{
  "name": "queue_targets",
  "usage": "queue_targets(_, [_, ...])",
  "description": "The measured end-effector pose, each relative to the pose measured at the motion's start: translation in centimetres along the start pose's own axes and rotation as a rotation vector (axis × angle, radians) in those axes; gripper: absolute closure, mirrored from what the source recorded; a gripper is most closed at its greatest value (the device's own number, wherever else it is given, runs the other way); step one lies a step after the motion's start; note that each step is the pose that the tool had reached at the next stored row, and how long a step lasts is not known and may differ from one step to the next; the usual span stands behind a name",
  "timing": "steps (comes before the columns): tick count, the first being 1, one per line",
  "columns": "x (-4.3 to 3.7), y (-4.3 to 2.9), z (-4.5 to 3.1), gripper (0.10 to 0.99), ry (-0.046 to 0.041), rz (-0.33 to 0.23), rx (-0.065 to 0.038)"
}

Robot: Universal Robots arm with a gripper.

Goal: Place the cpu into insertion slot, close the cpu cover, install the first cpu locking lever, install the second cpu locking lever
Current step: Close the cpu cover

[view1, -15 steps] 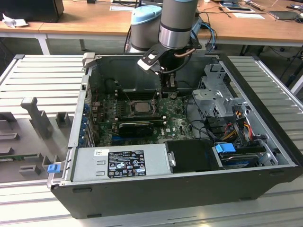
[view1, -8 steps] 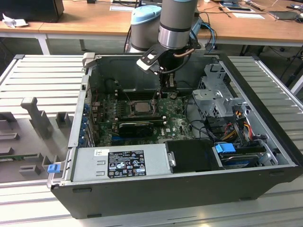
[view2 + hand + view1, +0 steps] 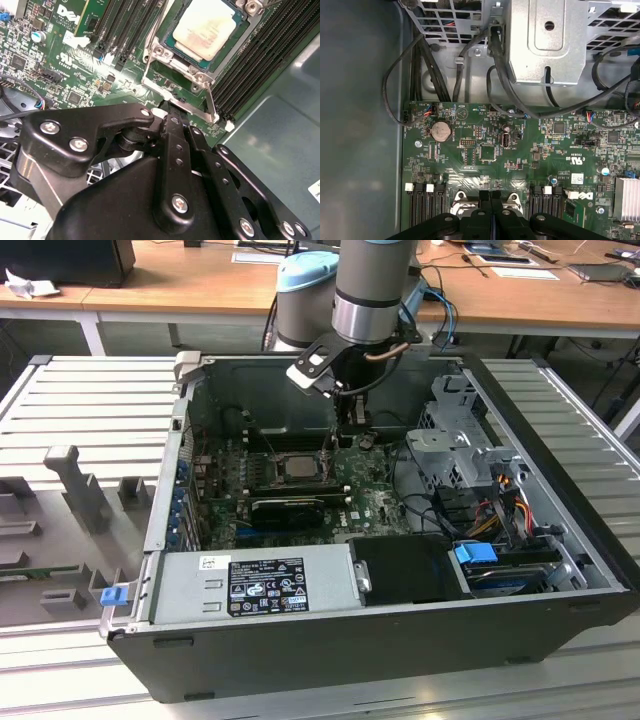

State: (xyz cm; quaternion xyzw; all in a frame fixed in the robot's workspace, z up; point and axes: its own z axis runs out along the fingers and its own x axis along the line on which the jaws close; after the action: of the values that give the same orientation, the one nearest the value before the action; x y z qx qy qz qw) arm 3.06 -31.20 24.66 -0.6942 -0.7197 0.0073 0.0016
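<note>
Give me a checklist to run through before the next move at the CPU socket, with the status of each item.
1. Pale tan square cpu seated in the black-rimmed square insertion slot: ok, it lies flat inside it.
2. Dull-metal frame cpu cover fully down around the chip: cannot tell.
3. Gripper placed at the socket: ok, its tip sits at the metal frame's edge, beside the chip and not over it.
4. Fingers state: ok, shut together in the first wrist view.
5. Fingers touching the frame: cannot tell.
6. Black cables away from the socket: ok, they run by the grey metal drive cage.
</note>
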Motion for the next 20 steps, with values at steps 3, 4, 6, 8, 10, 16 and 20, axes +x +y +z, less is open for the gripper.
queue_targets(3, [0.0,-0.06,0.0,0.98,0.0,0.0,0.0])
queue_targets(4, [0.0,-0.08,0.0,0.98,-0.0001,0.0,0.0])
queue_targets(6, [0.0,-0.12,0.0,0.98,0.0,0.0,0.0])
queue_targets(8, [0.0,-0.15,0.0,0.98,-0.0001,0.0,0.0])
queue_targets(10, [0.0,-0.2,0.0,0.98,-0.0001,0.0,0.0])
queue_targets(16, [0.01,-0.26,0.0,0.98,-0.0001,0.0,0.0])
queue_targets(20, [0.01,-0.31,0.0,0.98,-0.0001,0.0,0.0])
